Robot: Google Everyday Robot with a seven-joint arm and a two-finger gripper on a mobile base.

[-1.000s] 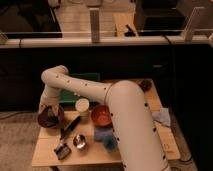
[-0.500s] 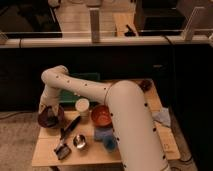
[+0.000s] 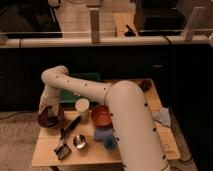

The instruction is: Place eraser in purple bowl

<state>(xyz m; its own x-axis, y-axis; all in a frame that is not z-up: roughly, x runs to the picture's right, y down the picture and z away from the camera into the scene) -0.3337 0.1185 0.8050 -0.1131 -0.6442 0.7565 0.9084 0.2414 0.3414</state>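
Observation:
The purple bowl sits at the left edge of the wooden table, dark maroon and round. My white arm reaches from the lower right across the table and bends down at the left. My gripper hangs right over the purple bowl, at or just inside its rim. The gripper tips show below the arm's last link. No eraser shows; the bowl's inside is dark and partly covered by the gripper.
An orange-brown bowl stands mid-table, with a white cup and a green box behind it. A shiny metal cup and a black brush lie in front. Blue cloth lies by the arm.

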